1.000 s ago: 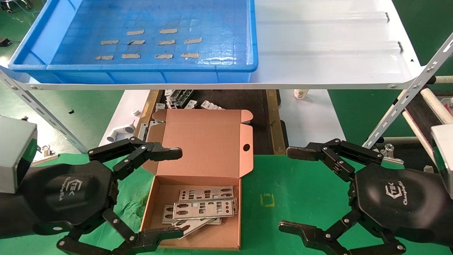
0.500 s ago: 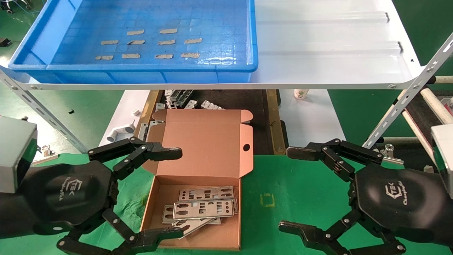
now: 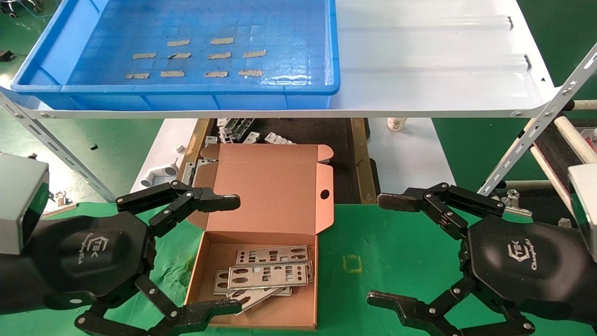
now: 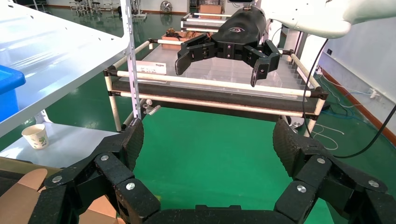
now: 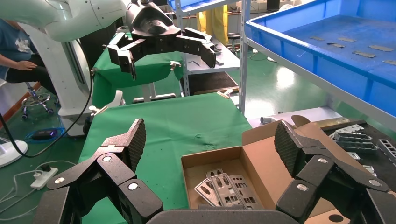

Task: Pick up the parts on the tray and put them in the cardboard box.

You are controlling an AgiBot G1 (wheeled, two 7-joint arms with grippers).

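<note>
The metal plates lie in a small pile inside the cardboard box, one on top of the others, and some of them sit a bit crooked. The box is open, with its lid standing up at the far side, and it rests on the green mat near the robot. Up on the far white shelf sits the blue tray. Its floor shows only little tan strips of tape and no plates at all. So the job looks done, or very close to done: every plate that can be seen is in the box, and nothing seems left to pick up from the tray. The lid is not closed, but the task does not ask for that. The left gripper hangs just to the left of the box with its fingers spread wide and nothing between them. The right gripper hangs over the mat to the right of the box, also spread wide and empty. Beyond the box, under the shelf, a few white bracket pieces lie on a dark surface.
</note>
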